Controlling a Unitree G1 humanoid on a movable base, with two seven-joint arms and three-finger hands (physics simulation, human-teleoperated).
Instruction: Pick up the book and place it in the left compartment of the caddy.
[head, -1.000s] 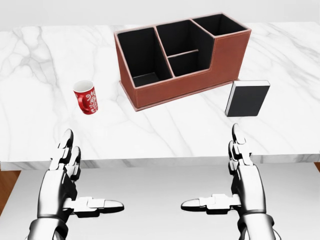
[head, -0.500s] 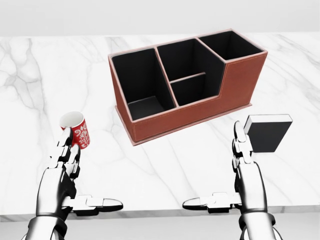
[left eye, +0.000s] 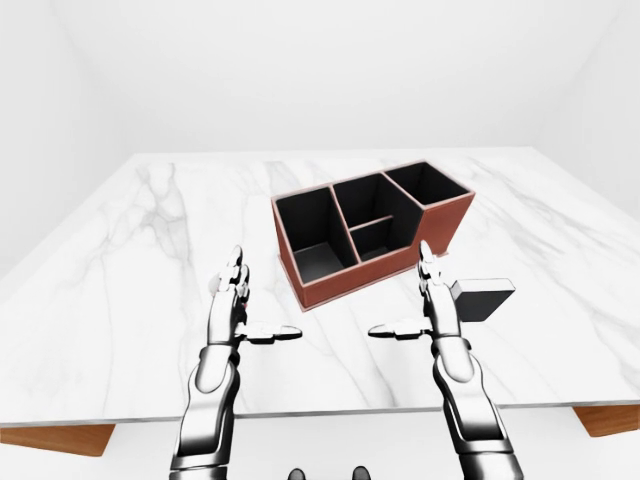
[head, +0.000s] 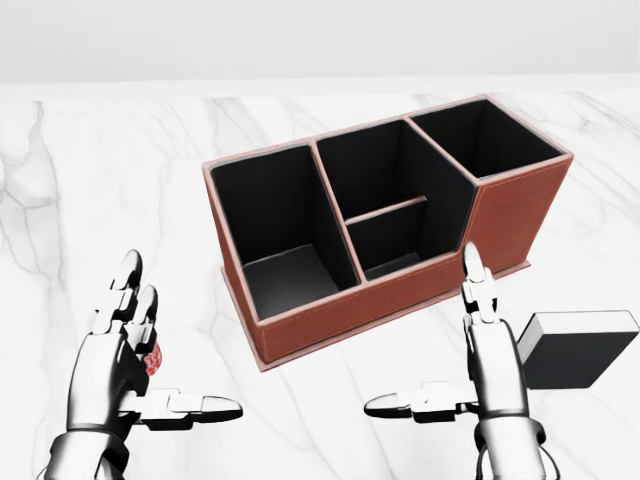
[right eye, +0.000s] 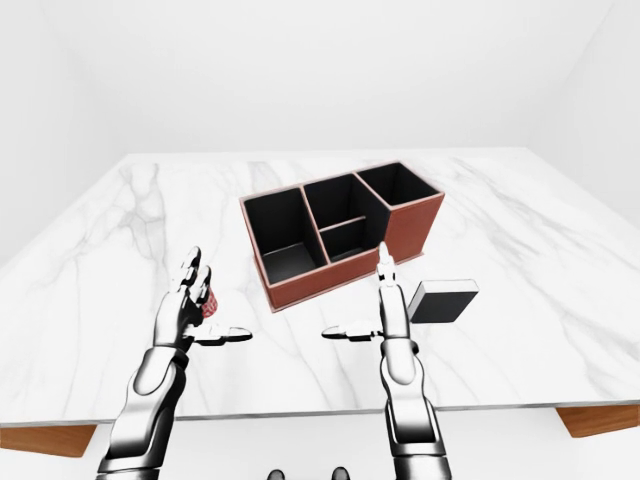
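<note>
Currently both hands empty, fingers spread: right hand (head: 490, 370) just beside book (head: 575, 347), left hand (head: 115, 365) hiding red cup (right eye: 208, 303). Risks: book nudged away on marble table (head: 80, 200); dropped into wrong section of caddy (head: 385, 225).

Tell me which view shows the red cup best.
The right-eye view: the red cup peeks out beside the left hand, though mostly covered. The head view shows only a red sliver behind that hand, and in the left-eye view a thin red edge.

Caddy (head: 400, 270) is sitting mid-table (head: 60, 200), book (head: 575, 348) lying just right of it, cup (head: 152, 358) off left.
</note>
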